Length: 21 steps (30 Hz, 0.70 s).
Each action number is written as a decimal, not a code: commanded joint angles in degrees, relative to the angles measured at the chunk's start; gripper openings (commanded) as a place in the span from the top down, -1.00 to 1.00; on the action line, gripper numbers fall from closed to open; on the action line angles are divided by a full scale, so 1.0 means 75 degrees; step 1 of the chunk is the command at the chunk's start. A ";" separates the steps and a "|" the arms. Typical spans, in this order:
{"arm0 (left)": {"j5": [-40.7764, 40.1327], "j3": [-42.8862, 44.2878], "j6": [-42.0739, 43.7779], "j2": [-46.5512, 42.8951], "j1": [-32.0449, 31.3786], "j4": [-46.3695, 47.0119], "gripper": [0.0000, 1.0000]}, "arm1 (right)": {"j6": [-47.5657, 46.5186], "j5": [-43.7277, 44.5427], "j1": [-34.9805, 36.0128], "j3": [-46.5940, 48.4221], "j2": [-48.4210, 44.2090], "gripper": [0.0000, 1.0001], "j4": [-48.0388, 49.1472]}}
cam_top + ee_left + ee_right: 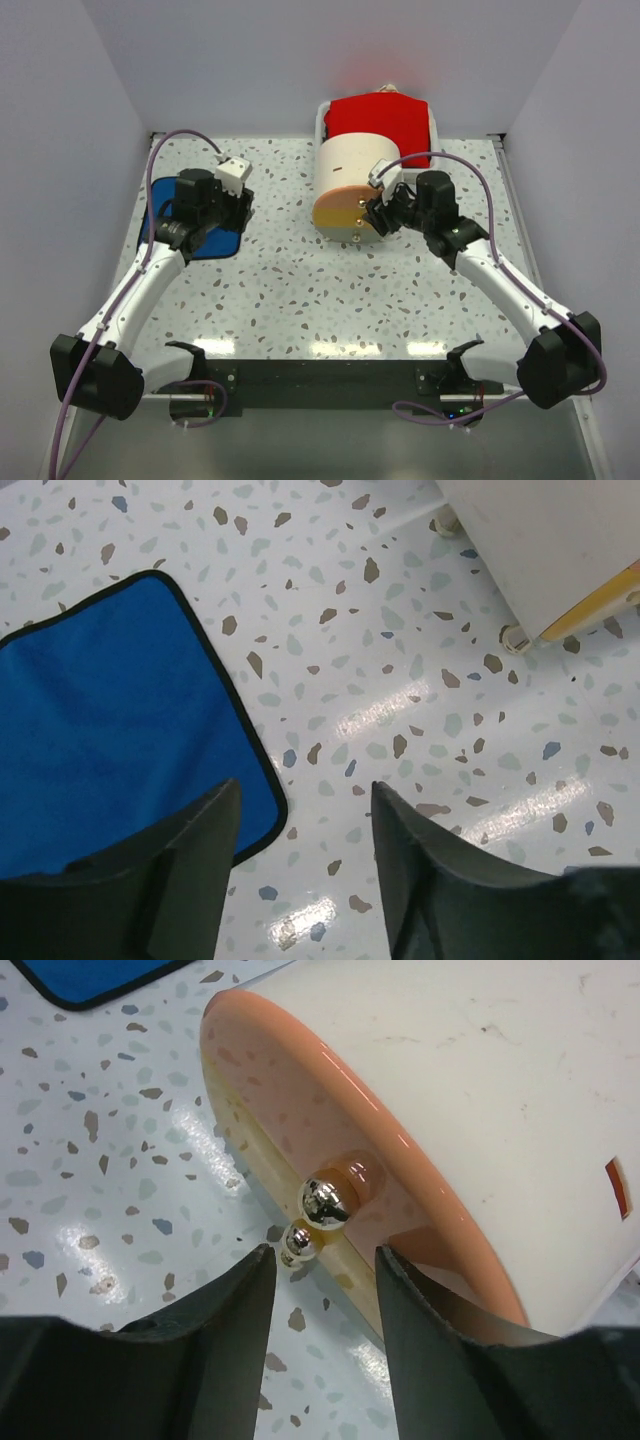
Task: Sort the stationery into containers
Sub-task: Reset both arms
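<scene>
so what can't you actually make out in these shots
- Drawer contents: right wrist view, shut fronts hide them.
- White tray contents: top view, red cloth covers them.
- Blue cloth: top view, left arm covers part of it.
- Stationery: none visible in any view.

I get bright, even overhead light; glare streaks the table [380, 715] beside the drawer unit [540, 550], its knob [322, 1202] mirror-bright.
</scene>
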 commanded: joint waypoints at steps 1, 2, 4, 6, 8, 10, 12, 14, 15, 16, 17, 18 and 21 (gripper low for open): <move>0.0337 0.0100 0.0204 -0.0300 0.0062 0.0166 -0.37 | -0.0753 0.0184 -0.0066 0.0948 -0.0712 -0.22 -0.2078; 0.0372 0.0100 0.0251 -0.0346 0.0062 0.0143 -0.41 | -0.1057 0.0335 -0.0078 0.0961 -0.0887 -0.35 -0.2501; 0.0431 0.0066 0.0368 -0.0440 0.0062 0.0189 -0.53 | -0.1014 0.1174 -0.0137 0.0728 -0.1484 -0.82 -0.3065; 0.0466 -0.0063 0.0404 -0.0522 0.0062 0.0260 -1.00 | -0.0068 0.1984 -0.0486 0.0422 -0.1883 -0.98 -0.3243; 0.0455 -0.0308 0.0439 -0.0604 0.0062 0.0470 -1.00 | 0.1345 0.2876 -0.0896 0.0491 -0.1862 -0.98 -0.3640; 0.0326 -0.0473 0.0300 -0.0733 0.0073 0.0715 -1.00 | 0.2159 0.3625 -0.1262 0.0574 -0.1582 -0.98 -0.4122; 0.0290 -0.0614 0.0182 -0.0757 0.0155 0.0775 -1.00 | 0.3086 0.4997 -0.1285 0.0889 -0.1254 -0.98 -0.4705; 0.0128 -0.0707 0.0064 -0.0757 0.0190 0.0869 -1.00 | 0.3298 0.5735 -0.1343 0.1135 -0.0878 -0.98 -0.4942; 0.0080 -0.0720 0.0041 -0.0734 0.0237 0.0904 -1.00 | 0.3323 0.5866 -0.1483 0.1171 -0.0854 -0.98 -0.5013; 0.0080 -0.0731 -0.0006 -0.0722 0.0261 0.0963 -1.00 | 0.3311 0.5914 -0.1531 0.1172 -0.0842 -0.98 -0.5025; 0.0126 -0.0732 -0.0030 -0.0710 0.0284 0.0963 -1.00 | 0.3299 0.5949 -0.1555 0.1148 -0.0935 -0.98 -0.4990; 0.0150 -0.0708 -0.0053 -0.0698 0.0296 0.0963 -1.00 | 0.3323 0.6019 -0.1555 0.1137 -0.0982 -0.98 -0.4955; 0.0185 -0.0743 -0.0053 -0.0721 0.0331 0.0987 -1.00 | 0.3393 0.5973 -0.1555 0.1242 -0.0994 -0.98 -0.5001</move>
